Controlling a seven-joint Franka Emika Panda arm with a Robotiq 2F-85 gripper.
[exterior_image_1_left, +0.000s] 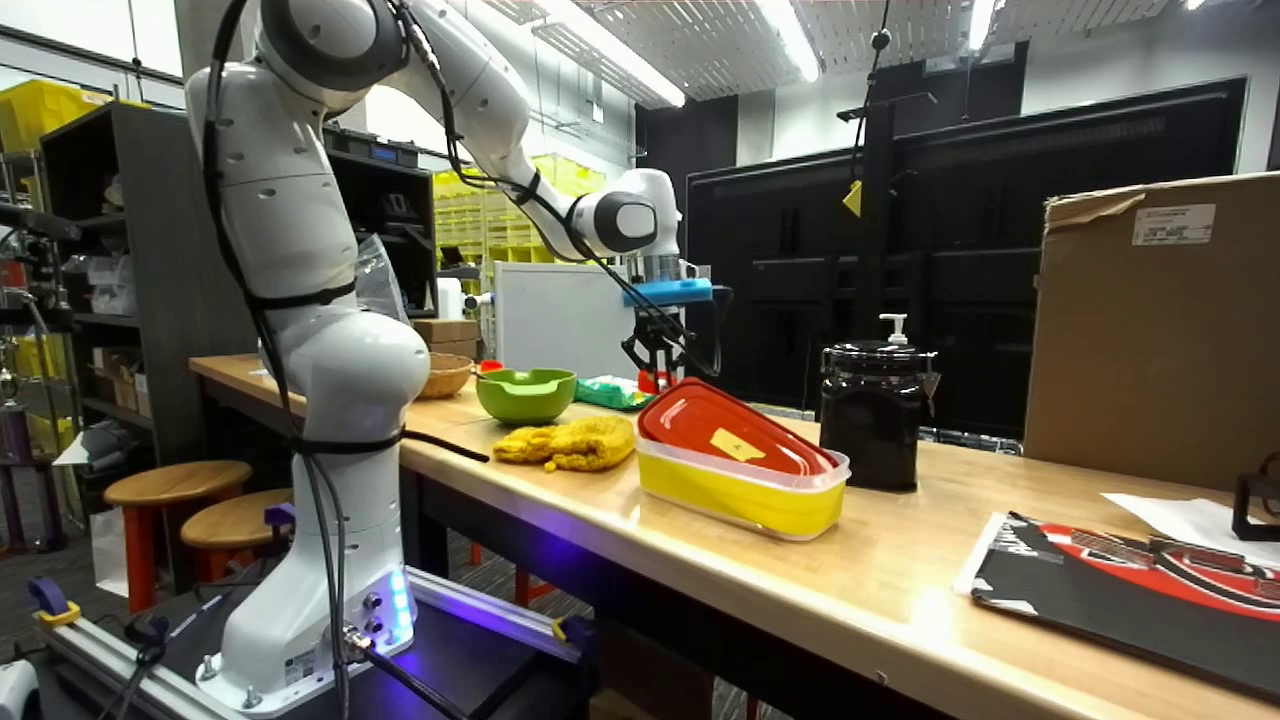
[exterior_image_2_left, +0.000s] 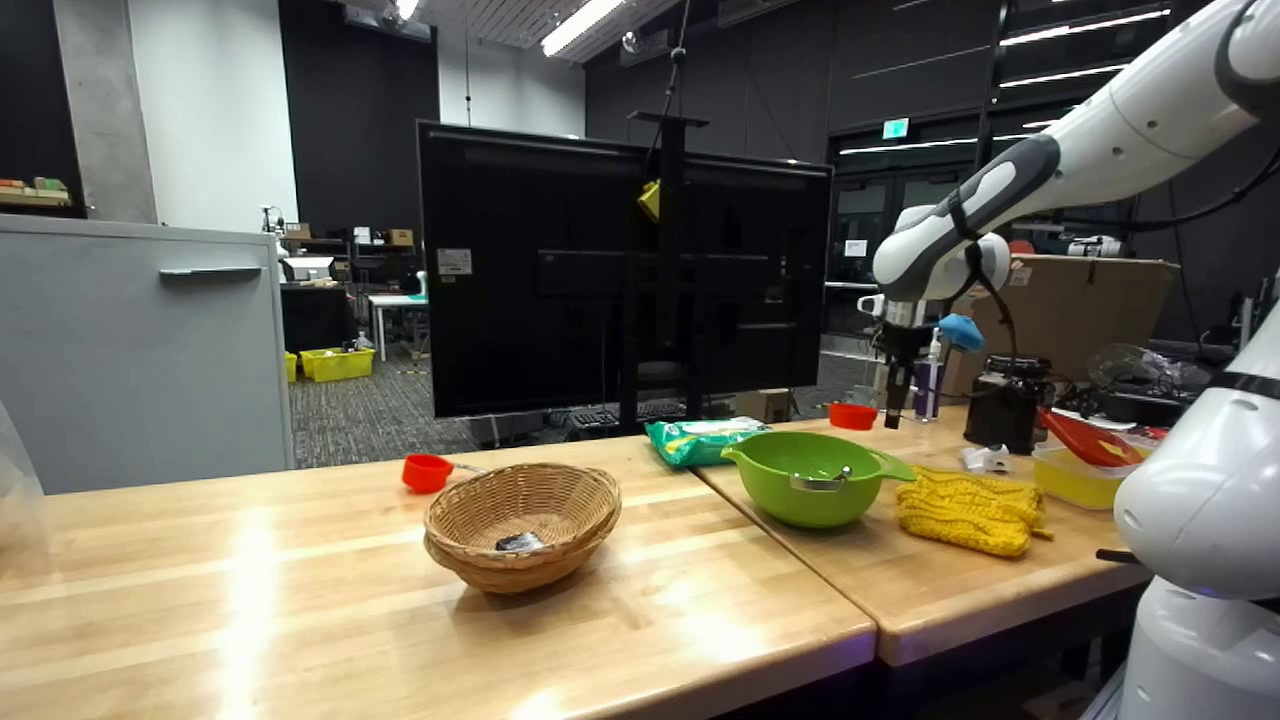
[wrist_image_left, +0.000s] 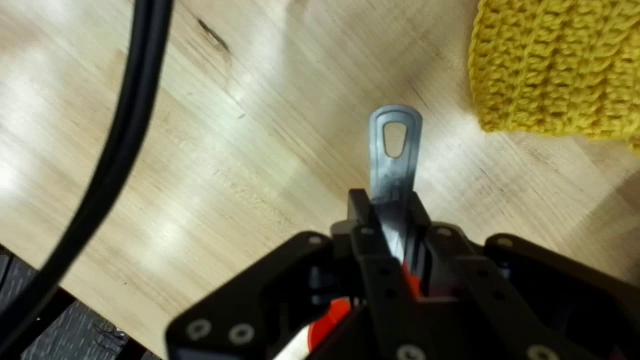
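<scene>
One yellow knitted cloth (wrist_image_left: 555, 70) and one green bowl (exterior_image_2_left: 808, 503) are sitting near the pincer (wrist_image_left: 389, 201), one red lid (exterior_image_1_left: 685, 420) leaning in a tub (exterior_image_1_left: 740, 500) beside the cloth. Pressed nearly together, the pincer is pinching one red cup (exterior_image_2_left: 852, 416) by its metal handle (wrist_image_left: 394, 175). A second red cup (exterior_image_2_left: 426, 474) is sitting by a wicker basket (exterior_image_2_left: 530, 575).
</scene>
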